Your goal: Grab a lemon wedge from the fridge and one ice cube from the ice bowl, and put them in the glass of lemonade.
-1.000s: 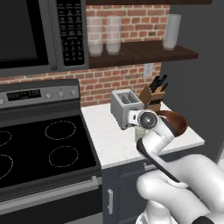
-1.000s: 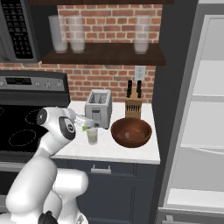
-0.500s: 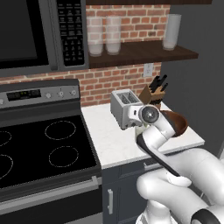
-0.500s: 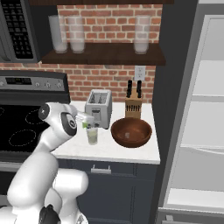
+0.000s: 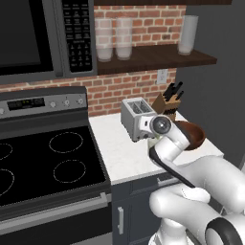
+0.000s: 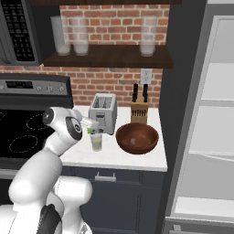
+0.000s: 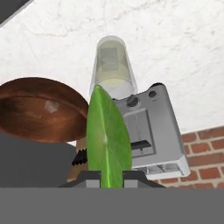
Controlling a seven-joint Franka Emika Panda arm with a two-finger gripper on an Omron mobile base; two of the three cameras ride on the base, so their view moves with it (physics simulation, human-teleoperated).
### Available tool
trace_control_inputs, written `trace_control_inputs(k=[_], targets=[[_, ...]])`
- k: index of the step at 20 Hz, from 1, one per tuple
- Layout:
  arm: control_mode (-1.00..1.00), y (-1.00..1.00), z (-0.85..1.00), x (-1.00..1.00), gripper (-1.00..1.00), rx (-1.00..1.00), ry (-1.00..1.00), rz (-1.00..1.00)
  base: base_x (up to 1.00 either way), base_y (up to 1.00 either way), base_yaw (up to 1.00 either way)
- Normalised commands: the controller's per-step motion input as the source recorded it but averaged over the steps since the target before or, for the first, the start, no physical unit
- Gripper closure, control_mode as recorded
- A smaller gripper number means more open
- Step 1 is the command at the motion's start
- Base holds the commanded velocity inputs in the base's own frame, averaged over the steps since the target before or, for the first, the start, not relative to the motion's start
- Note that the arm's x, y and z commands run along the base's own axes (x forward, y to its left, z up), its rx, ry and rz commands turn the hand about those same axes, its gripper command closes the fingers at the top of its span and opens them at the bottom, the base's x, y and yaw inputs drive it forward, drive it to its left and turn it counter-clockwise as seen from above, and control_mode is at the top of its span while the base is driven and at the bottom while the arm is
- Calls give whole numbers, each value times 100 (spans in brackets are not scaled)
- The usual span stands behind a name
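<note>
My gripper [image 6: 91, 127] is shut on the lemon wedge [image 7: 108, 139], a green sliver that stands up between the fingertips in the hand view. It hovers just above the glass of lemonade [image 6: 96, 141], a short clear tumbler [image 7: 113, 65] on the white counter in front of the toaster. The ice bowl [image 6: 137, 137] sits to the right of the glass, reddish-brown and shallow [image 7: 41, 109]. A pale glint inside the bowl may be an ice cube; I cannot tell. The fridge [image 6: 215, 119] stands open at the right, with white shelves. In the left base view my arm hides the glass.
A silver toaster [image 6: 103, 113] and a knife block [image 6: 138, 109] stand against the brick wall behind the glass. The black stove [image 5: 43, 167] is to the left. Tall frosted glasses [image 6: 77, 35] stand on the shelf overhead. The counter edge [image 6: 114, 164] runs in front.
The hand with the wedge has crept slightly up and over the glass. The grip is unchanged, and nothing on the counter has moved.
</note>
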Motion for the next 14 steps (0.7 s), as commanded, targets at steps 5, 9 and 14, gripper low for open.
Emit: trace_control_inputs(k=[5,9,14], targets=[[-100,0,-18,1,100,0,-4,0,0,0,0],[-100,0,-14,0,100,0,-6,0,0,0,0],[-100,-3,-1,0,100,0,-8,0,0,0,0]])
